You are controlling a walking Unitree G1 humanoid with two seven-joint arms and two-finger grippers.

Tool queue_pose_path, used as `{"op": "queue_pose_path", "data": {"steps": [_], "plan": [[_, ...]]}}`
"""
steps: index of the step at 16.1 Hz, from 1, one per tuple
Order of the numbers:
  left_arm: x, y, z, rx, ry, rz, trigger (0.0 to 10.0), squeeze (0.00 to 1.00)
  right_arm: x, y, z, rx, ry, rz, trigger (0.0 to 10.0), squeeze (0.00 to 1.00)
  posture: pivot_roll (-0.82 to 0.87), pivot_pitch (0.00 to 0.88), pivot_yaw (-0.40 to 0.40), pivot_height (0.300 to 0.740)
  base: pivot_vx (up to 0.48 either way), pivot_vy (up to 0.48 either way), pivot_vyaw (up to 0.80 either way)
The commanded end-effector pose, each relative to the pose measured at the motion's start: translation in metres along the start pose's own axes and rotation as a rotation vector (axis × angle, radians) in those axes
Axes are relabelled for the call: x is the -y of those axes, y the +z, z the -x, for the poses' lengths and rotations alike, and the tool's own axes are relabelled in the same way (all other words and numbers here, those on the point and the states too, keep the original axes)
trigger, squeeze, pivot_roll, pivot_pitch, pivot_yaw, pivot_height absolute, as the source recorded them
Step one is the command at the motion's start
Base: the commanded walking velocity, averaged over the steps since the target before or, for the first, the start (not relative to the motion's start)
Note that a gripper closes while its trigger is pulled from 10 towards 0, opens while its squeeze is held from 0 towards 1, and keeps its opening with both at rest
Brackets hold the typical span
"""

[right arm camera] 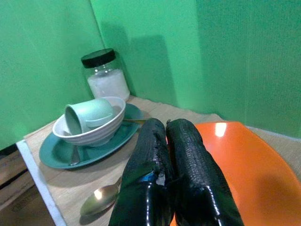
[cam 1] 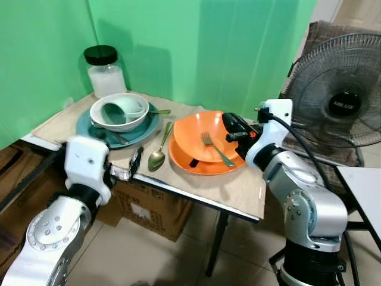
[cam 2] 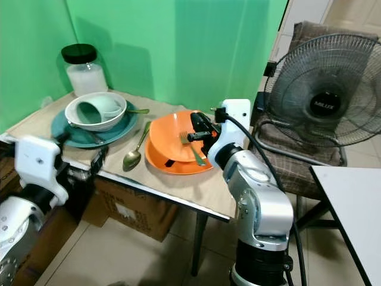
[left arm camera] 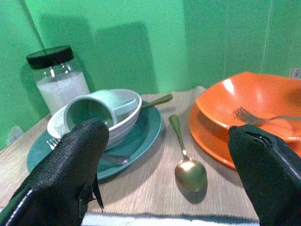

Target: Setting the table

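An orange bowl (cam 1: 193,131) sits on an orange plate (cam 1: 202,168), and a fork (cam 1: 215,148) lies inside the bowl. My right gripper (cam 1: 228,121) hovers over the bowl's right rim, shut, its fingers (right arm camera: 181,141) pressed together with nothing seen between them. To the left, a teal plate (cam 1: 88,128) carries a white bowl (cam 1: 121,124) with a mint cup (cam 1: 115,112) lying on its side in it. A gold spoon (cam 1: 158,156) rests on the mat between the two plates. My left gripper (left arm camera: 169,132) is open at the table's front edge, facing the spoon.
A jar (cam 1: 106,74) with a black lid stands at the table's back left, against green curtains. A standing fan (cam 1: 344,100) is close by at the right. A cardboard box (cam 1: 149,205) sits under the table. A white table corner (cam 1: 363,190) shows at far right.
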State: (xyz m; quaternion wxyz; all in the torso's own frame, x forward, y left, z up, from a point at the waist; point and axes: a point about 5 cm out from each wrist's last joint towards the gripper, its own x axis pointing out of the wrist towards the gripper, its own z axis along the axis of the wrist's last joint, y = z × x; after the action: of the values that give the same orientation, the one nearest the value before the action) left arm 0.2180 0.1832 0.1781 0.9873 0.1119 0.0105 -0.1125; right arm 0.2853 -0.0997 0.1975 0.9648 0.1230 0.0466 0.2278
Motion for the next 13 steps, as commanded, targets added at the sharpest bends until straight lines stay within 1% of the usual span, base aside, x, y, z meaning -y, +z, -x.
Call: {"op": "queue_pose_path", "data": {"steps": [1, 2, 3, 5, 6, 9, 10, 11, 12, 13], "plan": [[-0.006, -0.005, -0.002, -0.043, 0.016, -0.041, 10.0, 0.0, -0.004, 0.002, -0.003, 0.012, 0.003, -0.004, 10.0, 0.0, 0.02, 0.037, 0.003, 0.74, 0.0, 0.0, 0.0], [-0.012, -0.01, -0.002, -0.079, 0.034, -0.06, 10.0, 0.0, -0.007, 0.003, -0.004, 0.018, 0.022, -0.028, 10.0, 0.04, 0.02, 0.037, 0.002, 0.74, 0.0, 0.0, 0.0], [-0.013, -0.011, -0.001, -0.087, 0.026, -0.056, 10.0, 0.0, -0.008, 0.004, -0.004, 0.018, 0.034, -0.033, 10.0, 1.0, 0.03, 0.035, 0.001, 0.74, 0.0, 0.0, 0.0], [-0.014, -0.011, -0.001, -0.095, 0.012, -0.06, 10.0, 0.0, -0.009, 0.004, -0.003, 0.009, 0.059, -0.024, 10.0, 1.0, 0.03, 0.031, -0.001, 0.74, 0.0, 0.0, 0.0], [-0.016, -0.015, -0.002, -0.119, 0.003, -0.08, 10.0, 0.0, -0.01, -0.003, -0.003, -0.059, 0.097, 0.042, 10.0, 1.0, 0.02, 0.029, -0.003, 0.74, 0.0, 0.0, 0.0], [-0.014, -0.016, -0.002, -0.121, -0.005, -0.078, 10.0, 0.0, -0.007, -0.012, -0.006, -0.134, 0.095, 0.088, 10.0, 1.0, 0.02, 0.028, -0.013, 0.74, 0.0, 0.0, 0.0], [-0.012, -0.016, -0.001, -0.115, -0.023, -0.075, 10.0, 0.0, -0.005, -0.015, -0.013, -0.178, 0.095, 0.114, 10.0, 1.0, 0.02, 0.029, -0.02, 0.74, 0.0, 0.0, 0.0], [-0.009, -0.015, 0.002, -0.108, -0.058, -0.075, 10.0, 0.0, -0.002, -0.02, -0.028, -0.274, 0.094, 0.167, 10.0, 1.0, 0.02, 0.031, -0.024, 0.74, 0.0, 0.0, 0.0], [-0.005, -0.014, 0.005, -0.097, -0.115, -0.083, 10.0, 0.0, 0.001, -0.022, -0.047, -0.348, 0.106, 0.227, 10.0, 1.0, 0.02, 0.032, -0.034, 0.74, 0.0, 0.0, 0.0], [-0.001, -0.012, 0.007, -0.085, -0.162, -0.088, 10.0, 0.0, 0.002, -0.023, -0.06, -0.389, 0.12, 0.255, 10.0, 1.0, 0.02, 0.032, -0.037, 0.74, 0.0, 0.0, 0.0]]}}
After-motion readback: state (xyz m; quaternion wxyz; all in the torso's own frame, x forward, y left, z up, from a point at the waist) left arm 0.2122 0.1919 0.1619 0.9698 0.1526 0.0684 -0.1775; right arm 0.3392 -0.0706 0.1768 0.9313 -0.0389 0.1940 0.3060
